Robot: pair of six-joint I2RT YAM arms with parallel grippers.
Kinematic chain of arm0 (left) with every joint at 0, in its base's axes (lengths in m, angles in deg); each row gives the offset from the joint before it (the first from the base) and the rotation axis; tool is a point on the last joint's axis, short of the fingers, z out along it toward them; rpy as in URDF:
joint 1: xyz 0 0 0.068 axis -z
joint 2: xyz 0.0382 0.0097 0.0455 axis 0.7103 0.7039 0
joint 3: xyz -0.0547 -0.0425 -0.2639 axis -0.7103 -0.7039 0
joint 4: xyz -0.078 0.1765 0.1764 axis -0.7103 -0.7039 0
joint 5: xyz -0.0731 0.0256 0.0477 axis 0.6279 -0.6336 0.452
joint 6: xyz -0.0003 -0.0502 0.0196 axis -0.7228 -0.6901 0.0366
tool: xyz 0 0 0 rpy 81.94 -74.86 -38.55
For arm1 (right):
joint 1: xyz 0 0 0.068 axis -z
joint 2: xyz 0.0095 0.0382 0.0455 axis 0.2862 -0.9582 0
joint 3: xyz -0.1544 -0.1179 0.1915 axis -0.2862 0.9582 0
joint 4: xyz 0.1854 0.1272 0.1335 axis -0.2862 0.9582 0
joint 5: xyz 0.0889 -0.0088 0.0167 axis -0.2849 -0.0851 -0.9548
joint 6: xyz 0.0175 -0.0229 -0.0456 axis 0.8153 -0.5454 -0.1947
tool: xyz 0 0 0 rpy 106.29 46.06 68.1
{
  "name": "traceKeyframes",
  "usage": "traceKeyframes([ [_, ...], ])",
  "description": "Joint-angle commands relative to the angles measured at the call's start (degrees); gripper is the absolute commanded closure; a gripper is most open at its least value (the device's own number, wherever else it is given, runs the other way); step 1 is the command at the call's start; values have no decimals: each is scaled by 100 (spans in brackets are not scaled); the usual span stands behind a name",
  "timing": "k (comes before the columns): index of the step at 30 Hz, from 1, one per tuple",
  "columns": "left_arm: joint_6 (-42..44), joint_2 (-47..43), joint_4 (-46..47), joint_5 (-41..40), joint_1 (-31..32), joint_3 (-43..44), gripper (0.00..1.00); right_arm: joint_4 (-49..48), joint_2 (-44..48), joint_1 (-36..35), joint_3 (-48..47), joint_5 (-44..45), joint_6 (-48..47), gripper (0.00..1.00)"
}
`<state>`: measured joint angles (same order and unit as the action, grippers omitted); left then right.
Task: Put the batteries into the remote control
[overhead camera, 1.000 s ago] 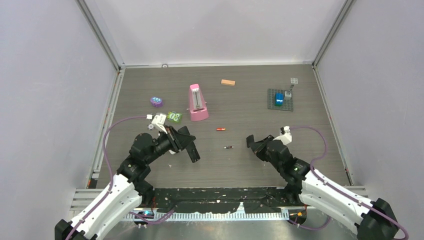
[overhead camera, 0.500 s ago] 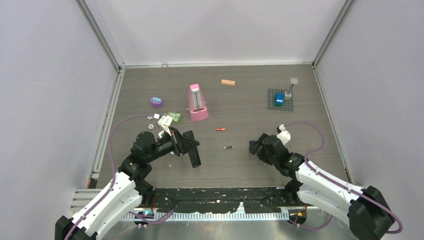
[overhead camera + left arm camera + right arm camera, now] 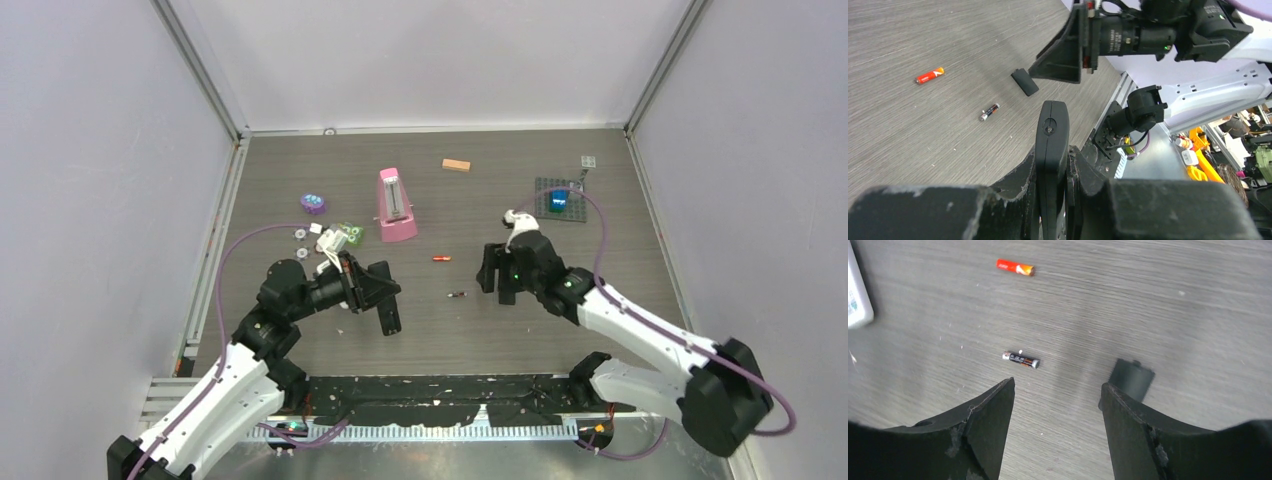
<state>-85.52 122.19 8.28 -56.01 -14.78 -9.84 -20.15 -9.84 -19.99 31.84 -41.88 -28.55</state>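
Observation:
My left gripper (image 3: pixel 368 287) is shut on a black remote control (image 3: pixel 388 316), held edge-up above the table; the remote (image 3: pixel 1052 120) sticks out past the fingers in the left wrist view. Two batteries lie on the table between the arms, an orange one (image 3: pixel 441 258) and a dark one (image 3: pixel 458 295). My right gripper (image 3: pixel 497 282) hovers just right of them, open and empty (image 3: pixel 1058 390). The dark battery (image 3: pixel 1021 359) lies just ahead of its left finger, the orange battery (image 3: pixel 1015 267) farther off. A small black cover (image 3: pixel 1131 378) lies by the right finger.
A pink upright object (image 3: pixel 396 205) stands at the middle back, an orange-tan block (image 3: pixel 456 165) behind it. Purple (image 3: pixel 313 204) and green (image 3: pixel 350 233) small items lie at the left. A grey baseplate (image 3: pixel 545 205) with a blue brick sits at the right back.
My right gripper has opened and swung away from the near edge, up to the batteries. The left gripper with the remote has shifted slightly.

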Motion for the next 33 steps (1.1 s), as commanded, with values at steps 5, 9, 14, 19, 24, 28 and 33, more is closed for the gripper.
traceKeyframes([
  [5,172,-147,-14,304,11,353,100,84,-1695,-261,-1169,-1147,-2152,31],
  [9,195,-191,-110,315,10,371,100,88,-2315,-478,-1484,-1396,-2519,31],
  [14,211,-296,-235,168,10,382,100,124,-2956,-837,-1810,-1292,-2706,33],
  [19,231,-318,-257,54,11,370,100,116,-3278,-1052,-1920,-1005,-2921,40],
  [24,234,-284,-289,27,6,420,100,-92,-3296,-1065,-1960,-592,-2816,45],
  [28,222,-334,-312,-3,6,421,100,-25,-3438,-1062,-2145,-637,-2934,45],
  [33,235,-412,-314,-28,10,406,100,219,-3561,-1066,-2168,-1110,-3204,43],
])
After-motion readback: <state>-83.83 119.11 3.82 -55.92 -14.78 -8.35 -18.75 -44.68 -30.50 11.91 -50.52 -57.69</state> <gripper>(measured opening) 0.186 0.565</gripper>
